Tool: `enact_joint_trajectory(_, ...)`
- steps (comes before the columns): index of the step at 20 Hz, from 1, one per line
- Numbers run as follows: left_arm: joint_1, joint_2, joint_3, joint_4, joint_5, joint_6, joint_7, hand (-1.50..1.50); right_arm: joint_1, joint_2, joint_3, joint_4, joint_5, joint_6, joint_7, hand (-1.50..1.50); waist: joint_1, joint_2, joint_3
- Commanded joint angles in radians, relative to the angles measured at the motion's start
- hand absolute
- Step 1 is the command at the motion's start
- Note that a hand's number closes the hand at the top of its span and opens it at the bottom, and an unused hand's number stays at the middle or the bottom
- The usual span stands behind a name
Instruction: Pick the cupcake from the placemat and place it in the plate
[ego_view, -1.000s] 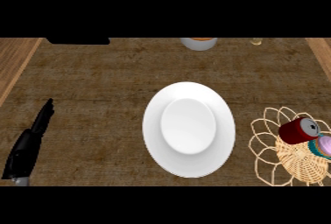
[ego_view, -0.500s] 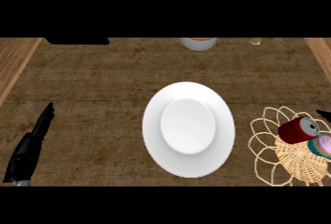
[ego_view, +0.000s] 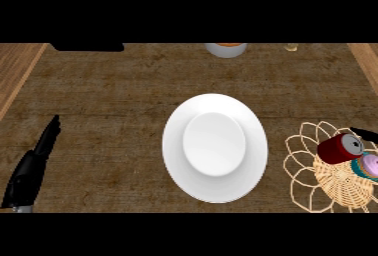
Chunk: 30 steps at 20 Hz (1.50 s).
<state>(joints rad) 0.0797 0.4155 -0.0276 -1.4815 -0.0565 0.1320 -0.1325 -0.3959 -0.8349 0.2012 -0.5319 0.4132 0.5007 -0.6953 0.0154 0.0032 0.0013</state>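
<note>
Wooden counter (ego_view: 111, 95): cupcake (ego_view: 348, 151) stands upright on placemat (ego_view: 325, 185), beside plate (ego_view: 214, 147)

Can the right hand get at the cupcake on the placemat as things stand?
Probably yes. Only a dark tip of the right hand shows at the right edge, just above the cupcake standing on the wicker placemat. Nothing lies between them; the white plate sits apart to the left.

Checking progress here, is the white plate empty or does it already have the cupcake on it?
Empty: the white plate shows only bare surface; the cupcake sits on the placemat.
</note>
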Motion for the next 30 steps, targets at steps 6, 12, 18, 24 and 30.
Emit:
enact_joint_trajectory(6, 0.013, -0.024, 0.019, 0.012, -0.017, -0.003, -0.033, 0.0, -0.037, 0.066, -0.008, 0.082, -0.011, 0.054, -0.146, 1.5, 0.0, -0.001, 0.0)
enact_joint_trajectory(12, -0.053, -0.05, -0.023, -0.003, -0.043, -0.007, 0.037, 0.0, -0.205, 0.099, 0.054, 0.11, 0.108, -0.185, -0.079, 1.5, 0.034, 0.01, 0.003)
enact_joint_trajectory(18, -0.042, -0.025, -0.014, 0.006, -0.029, -0.048, -0.022, 0.0, -0.382, 0.17, 0.113, 0.164, 0.245, -0.407, 0.04, 1.5, 0.085, 0.025, 0.005)
enact_joint_trajectory(24, -0.051, -0.052, -0.017, 0.007, -0.043, -0.025, 0.004, 0.0, -0.453, 0.179, 0.022, 0.256, 0.217, -0.601, -0.018, 1.5, 0.053, 0.021, 0.004)
enact_joint_trajectory(30, -0.042, -0.052, -0.001, 0.03, -0.05, -0.017, 0.006, 0.0, -0.525, 0.119, -0.099, 0.24, 0.114, -0.626, -0.187, 1.5, 0.025, 0.012, 0.002)
